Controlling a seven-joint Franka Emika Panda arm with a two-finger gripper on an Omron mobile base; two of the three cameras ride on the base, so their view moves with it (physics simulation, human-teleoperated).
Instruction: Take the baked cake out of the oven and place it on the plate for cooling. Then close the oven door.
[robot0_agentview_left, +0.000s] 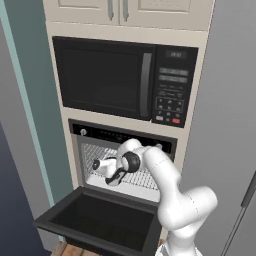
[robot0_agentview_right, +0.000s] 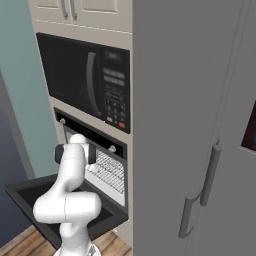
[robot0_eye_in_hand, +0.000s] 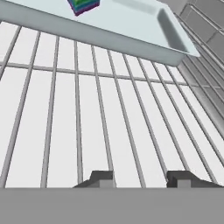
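Jaws parted over wire rack (robot0_eye_in_hand: 109, 127), gripping nothing; hand view adds tray (robot0_eye_in_hand: 131, 26), cake (robot0_eye_in_hand: 83, 5).

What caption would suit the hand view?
Claw hovering over the oven's wire rack, with a pale tray carrying the colourful cake ahead.

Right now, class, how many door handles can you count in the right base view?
5: two cabinet handles at top left, the microwave's vertical handle, and two fridge handles at lower right. The oven door's handle may be hidden.
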